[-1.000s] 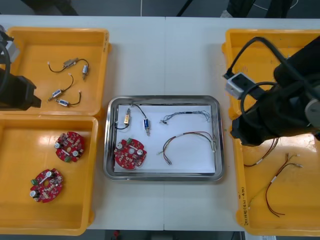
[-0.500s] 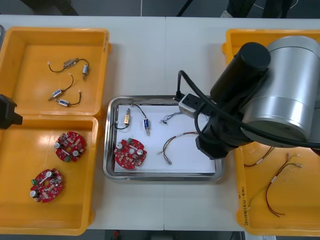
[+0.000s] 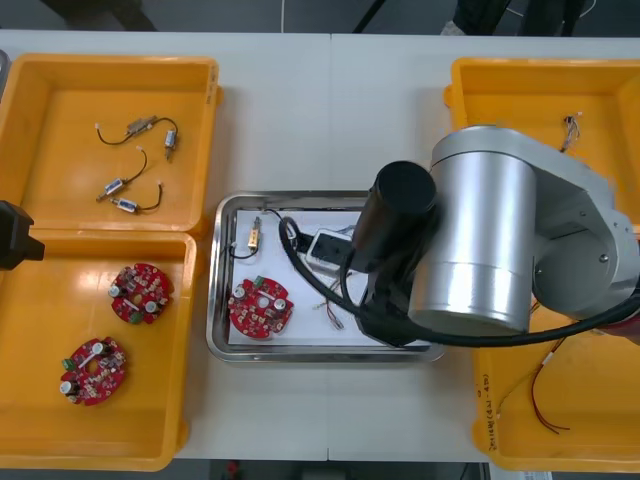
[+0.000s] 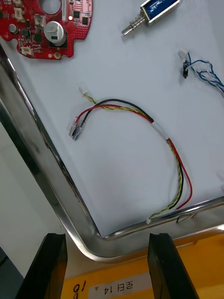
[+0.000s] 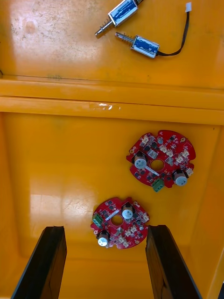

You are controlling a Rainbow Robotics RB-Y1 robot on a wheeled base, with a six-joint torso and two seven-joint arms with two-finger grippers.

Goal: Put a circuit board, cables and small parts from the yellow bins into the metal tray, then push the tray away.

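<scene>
Shiny metal tray (image 3: 214,300) holds round red circuit board (image 3: 260,307), red-and-yellow cable (image 4: 140,117), twisted blue-white cable (image 4: 205,74), small metal parts (image 3: 253,236) (loading looks done); push remains. The right end effector (image 4: 107,240) is spread, empty, over tray corner; left end effector (image 5: 105,231) spread, idle over yellow bin (image 5: 46,163).

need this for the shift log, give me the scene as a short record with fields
tray: shiny metal tray, white inside, on the light table
in tray: round red circuit board, red and yellow cable, twisted blue and white cable, small blue-bodied metal part
right hand: open, over a tray corner beside a yellow bin
left hand: open, over another yellow bin holding two red boards
stage: tray loaded, not yet pushed
</scene>
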